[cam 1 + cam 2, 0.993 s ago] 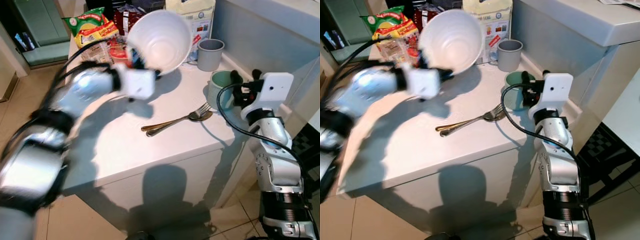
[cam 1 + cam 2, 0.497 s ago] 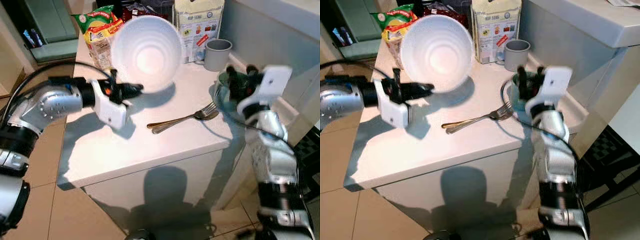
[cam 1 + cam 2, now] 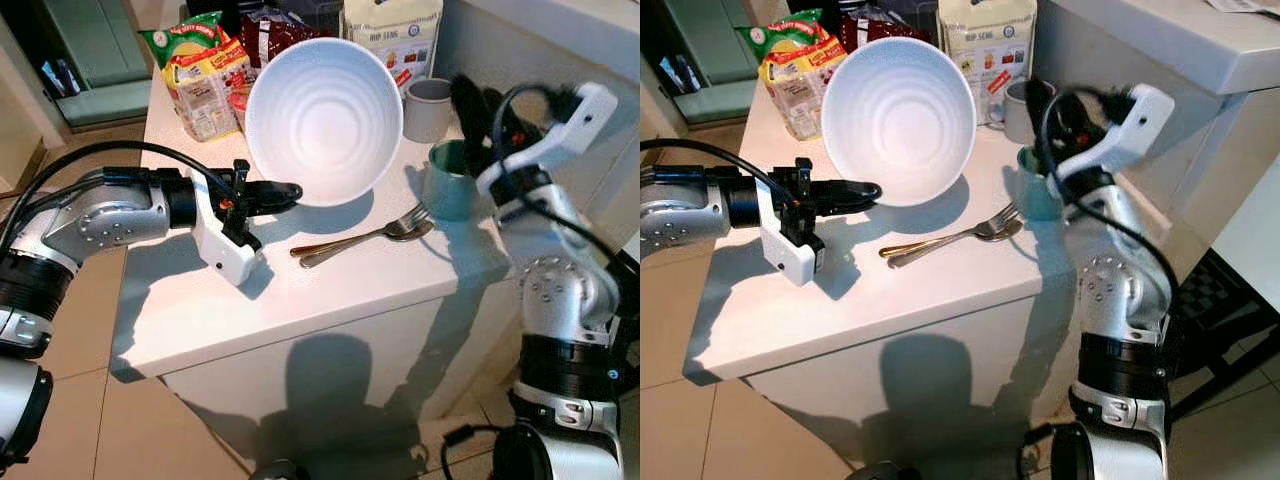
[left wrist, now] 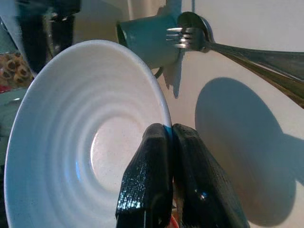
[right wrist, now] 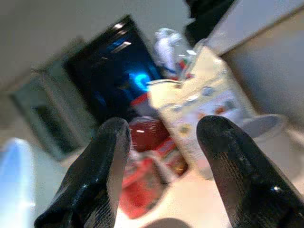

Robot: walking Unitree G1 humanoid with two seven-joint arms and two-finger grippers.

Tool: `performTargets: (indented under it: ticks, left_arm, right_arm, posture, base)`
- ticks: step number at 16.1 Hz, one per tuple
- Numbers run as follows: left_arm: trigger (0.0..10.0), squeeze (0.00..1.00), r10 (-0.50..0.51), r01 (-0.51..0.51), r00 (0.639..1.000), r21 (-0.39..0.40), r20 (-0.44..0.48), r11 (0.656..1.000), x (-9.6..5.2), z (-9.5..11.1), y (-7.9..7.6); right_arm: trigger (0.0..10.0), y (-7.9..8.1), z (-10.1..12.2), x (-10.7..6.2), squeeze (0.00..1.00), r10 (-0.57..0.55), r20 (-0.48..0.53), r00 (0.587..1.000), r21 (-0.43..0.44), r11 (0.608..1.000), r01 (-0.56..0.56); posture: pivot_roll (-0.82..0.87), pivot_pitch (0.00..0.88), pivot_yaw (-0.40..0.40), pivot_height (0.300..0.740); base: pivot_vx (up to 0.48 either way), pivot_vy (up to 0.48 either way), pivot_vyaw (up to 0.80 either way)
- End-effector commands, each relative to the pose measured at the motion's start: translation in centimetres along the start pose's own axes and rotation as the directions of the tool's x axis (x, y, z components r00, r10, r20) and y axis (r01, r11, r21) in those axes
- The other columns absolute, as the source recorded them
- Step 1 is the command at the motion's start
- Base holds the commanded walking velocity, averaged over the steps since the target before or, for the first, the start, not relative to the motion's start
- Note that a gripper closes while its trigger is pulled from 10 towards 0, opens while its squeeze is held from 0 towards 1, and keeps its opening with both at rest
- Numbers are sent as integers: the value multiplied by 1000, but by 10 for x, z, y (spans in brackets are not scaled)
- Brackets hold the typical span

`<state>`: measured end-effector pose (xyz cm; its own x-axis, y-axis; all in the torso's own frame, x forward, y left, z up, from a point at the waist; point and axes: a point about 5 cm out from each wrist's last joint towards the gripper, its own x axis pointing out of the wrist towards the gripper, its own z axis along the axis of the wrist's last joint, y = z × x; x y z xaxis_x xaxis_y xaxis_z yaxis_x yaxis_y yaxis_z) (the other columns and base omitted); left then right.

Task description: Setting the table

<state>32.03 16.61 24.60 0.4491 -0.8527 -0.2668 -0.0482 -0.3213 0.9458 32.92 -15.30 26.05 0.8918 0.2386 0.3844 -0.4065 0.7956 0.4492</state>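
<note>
A white ribbed bowl (image 3: 325, 115) hangs tilted on its side over the white counter (image 3: 300, 300), its inside facing me. My left gripper (image 3: 290, 190) is shut on the bowl's lower rim; the left wrist view shows its fingers (image 4: 156, 166) pinching that rim (image 4: 164, 107). A fork and a spoon (image 3: 360, 240) lie side by side on the counter, just in front of the bowl. A green mug (image 3: 447, 180) stands at the counter's right edge. My right gripper (image 3: 482, 115) is raised above the mug, open with nothing between its fingers (image 5: 223, 156).
At the back of the counter stand a grey cup (image 3: 427, 96), a paper bag (image 3: 392, 30) and several snack packs (image 3: 195, 65). A grey wall (image 3: 540, 50) rises to the right. Tiled floor (image 3: 150, 430) lies below the counter's front edge.
My left arm has carried the bowl a little to the right and closer to the cutlery. My right gripper has risen from beside the green mug to above it.
</note>
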Motion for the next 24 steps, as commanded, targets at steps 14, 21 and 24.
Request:
performTargets:
  ticks: [14,21,24]
  left_arm:
    - [0,0,20,-21,1000,78,11,997,18,-10,2]
    - [0,0,95,-106,991,116,96,987,27,2,21]
    - [0,0,134,-153,981,136,138,979,31,9,33]
  right_arm:
    - [10000,31,-10,-29,0,284,-250,925,159,955,-250]
    - [10000,17,-29,-26,0,147,-325,934,-39,985,-169]
    - [10000,11,-37,-21,0,76,-319,945,-142,982,-127]
  posture:
    - [51,0,88,740]
    - [58,0,84,740]
    - [58,0,84,740]
  base:
    - [0,0,0]
    - [0,0,0]
    - [0,0,0]
